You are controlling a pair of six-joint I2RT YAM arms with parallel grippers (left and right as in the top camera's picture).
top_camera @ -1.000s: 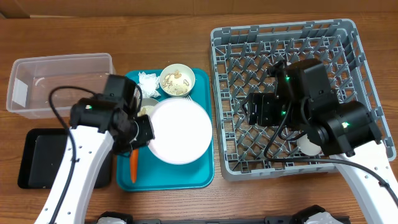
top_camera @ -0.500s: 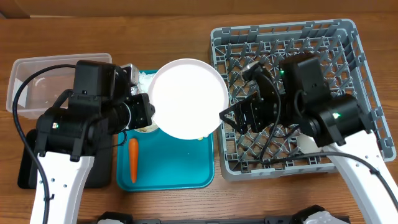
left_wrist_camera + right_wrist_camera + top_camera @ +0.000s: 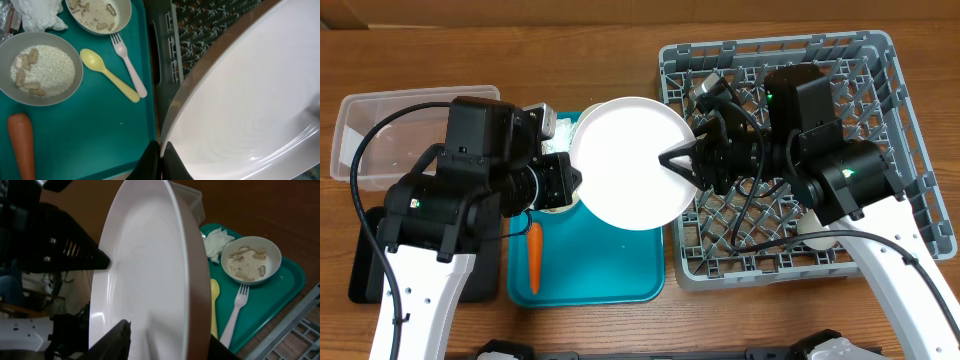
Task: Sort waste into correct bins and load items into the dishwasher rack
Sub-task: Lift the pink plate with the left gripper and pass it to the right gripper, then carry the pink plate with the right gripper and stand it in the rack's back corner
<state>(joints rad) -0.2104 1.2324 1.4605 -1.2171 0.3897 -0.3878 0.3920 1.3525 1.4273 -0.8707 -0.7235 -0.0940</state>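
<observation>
The plate (image 3: 625,160), held above the tray (image 3: 590,275) a second ago, now hangs lifted just left of the rack (image 3: 880,60), its edge overlapping the rack's left wall. The left gripper (image 3: 159,159) stays clamped on the rim at the side away from the rack. The right gripper (image 3: 672,161), clear of the plate half a second back, now straddles the rim on the rack side; whether it has pinched, I cannot tell

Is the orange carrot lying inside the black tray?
No, the carrot lies on the teal tray, beside the black tray.
</observation>
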